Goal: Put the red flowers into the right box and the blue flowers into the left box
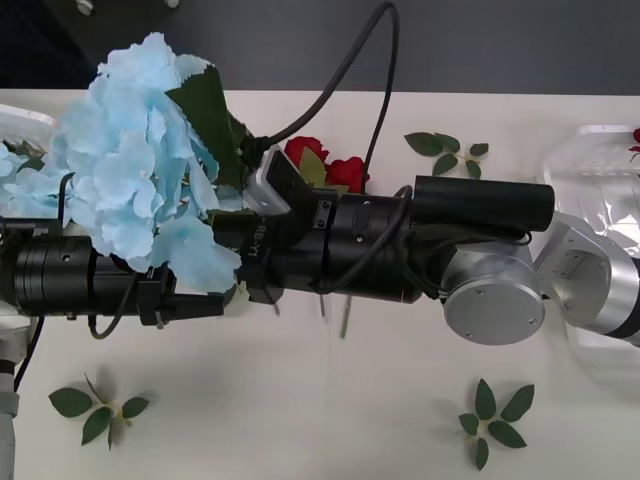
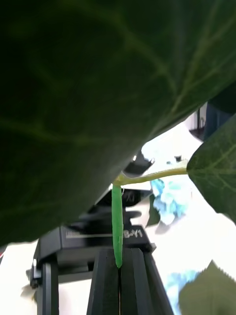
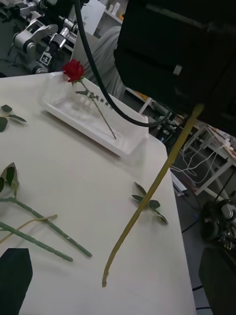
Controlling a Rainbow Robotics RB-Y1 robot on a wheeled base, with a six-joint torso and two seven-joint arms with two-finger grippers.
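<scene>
Blue flower [image 1: 135, 170], raised near the camera, hangs from the right gripper [image 2: 119, 268], pinched on its stem; let the left gripper take it by the stem.

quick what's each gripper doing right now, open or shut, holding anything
Right gripper: shut on a blue flower stem, raised over the table.
Left gripper: open, holding nothing.

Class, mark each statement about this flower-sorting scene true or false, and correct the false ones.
1. The right pincer is shut on a green stem. True.
2. The blue flower lies flat on the table. False: the right pincer holds it up above the table.
3. A red rose lies in the right box. True.
4. The left pincer grips a rose. False: it is open and holds nothing.
</scene>
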